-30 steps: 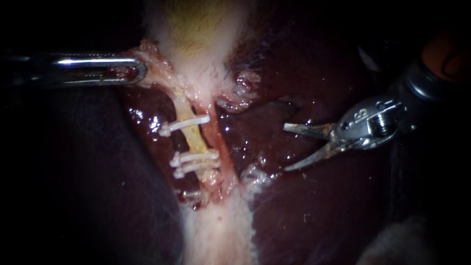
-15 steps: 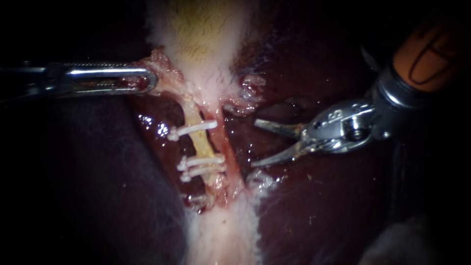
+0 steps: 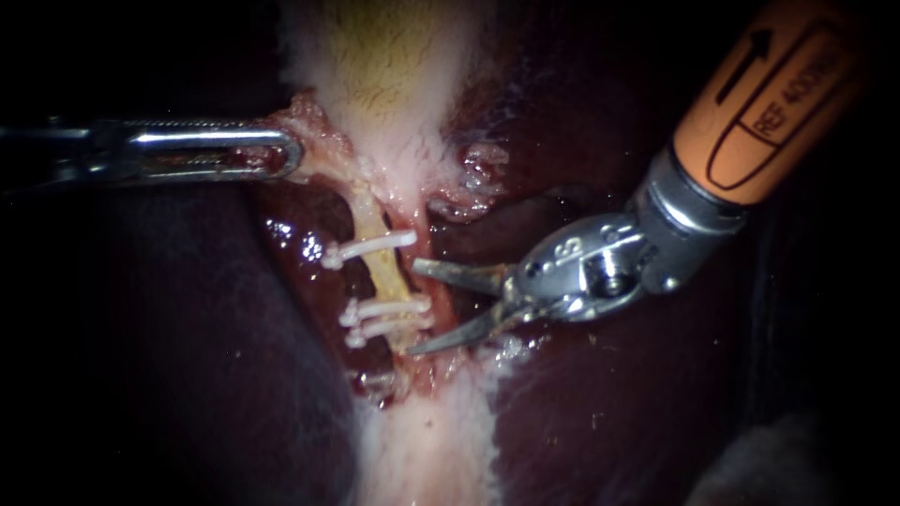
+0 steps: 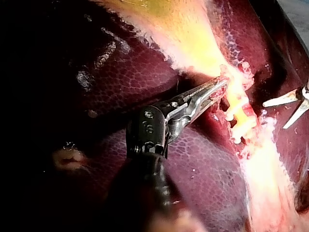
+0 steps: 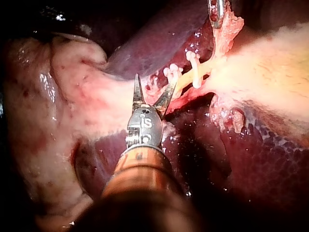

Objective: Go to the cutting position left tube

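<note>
In the endoscope view the yellowish left tube (image 3: 379, 267) runs down from the gallbladder (image 3: 384, 75). It carries one white clip (image 3: 370, 246) above and two clips (image 3: 386, 317) below. A pinkish right tube (image 3: 435, 286) lies beside it. My left instrument (image 3: 281, 155) is shut on tissue at the gallbladder's neck and holds it leftward. My right instrument (image 3: 415, 308) has thin blades, open, with their tips at the pinkish tube, one level with the gap between the clips, the other below the lower clips. In the right wrist view the open blades (image 5: 154, 83) stop just short of the clips (image 5: 193, 63).
Dark red liver (image 3: 609, 403) surrounds the tubes on both sides. A pale fatty band (image 3: 422, 450) continues below the clips. The left wrist view shows the left instrument's jaws (image 4: 212, 89) beside the clips (image 4: 239, 116), with the right blades (image 4: 289, 104) beyond them.
My right instrument has moved left across the liver, blades still open, and its tips now reach the tubes. The left instrument keeps its hold.
</note>
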`<state>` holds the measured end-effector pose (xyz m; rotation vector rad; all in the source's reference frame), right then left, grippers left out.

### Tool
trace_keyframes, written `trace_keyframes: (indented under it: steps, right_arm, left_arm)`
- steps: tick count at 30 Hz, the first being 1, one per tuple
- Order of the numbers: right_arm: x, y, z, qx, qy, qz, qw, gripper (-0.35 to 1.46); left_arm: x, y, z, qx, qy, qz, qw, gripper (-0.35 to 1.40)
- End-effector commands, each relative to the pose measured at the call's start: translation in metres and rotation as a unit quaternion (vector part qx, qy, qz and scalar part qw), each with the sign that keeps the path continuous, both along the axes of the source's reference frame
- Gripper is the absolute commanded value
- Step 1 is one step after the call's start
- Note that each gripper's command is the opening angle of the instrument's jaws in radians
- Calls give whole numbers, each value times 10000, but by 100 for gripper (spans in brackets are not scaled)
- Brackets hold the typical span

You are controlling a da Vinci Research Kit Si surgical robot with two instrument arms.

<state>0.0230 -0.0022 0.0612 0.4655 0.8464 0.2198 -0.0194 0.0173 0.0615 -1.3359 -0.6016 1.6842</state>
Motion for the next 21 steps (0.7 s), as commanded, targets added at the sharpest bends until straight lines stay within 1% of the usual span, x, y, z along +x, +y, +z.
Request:
trace_keyframes:
  steps: [1,4,7,15,19,21]
  right_arm:
    - [1,-1,4,40,-13,4,10000,140]
    - [1,-2,14,85,-56,-49,9999,140]
    - [1,0,25,91,-106,-58,9999,140]
    - [7,15,49,96,-131,-20,9999,140]
    - [10,18,57,97,-154,14,9998,140]
    - [11,18,61,101,-163,-1,9998,140]
  left_arm:
    - [0,0,-1,-2,-1,-2,10000,-35]
    - [0,-1,-3,0,-10,9,10000,-35]
    - [0,-2,-4,0,-9,7,10000,-35]
    - [-1,-3,-7,3,-15,14,10000,-35]
    - [-1,-3,-7,6,-23,24,10000,-35]
    - [-1,-3,-7,6,-23,24,10000,-35]
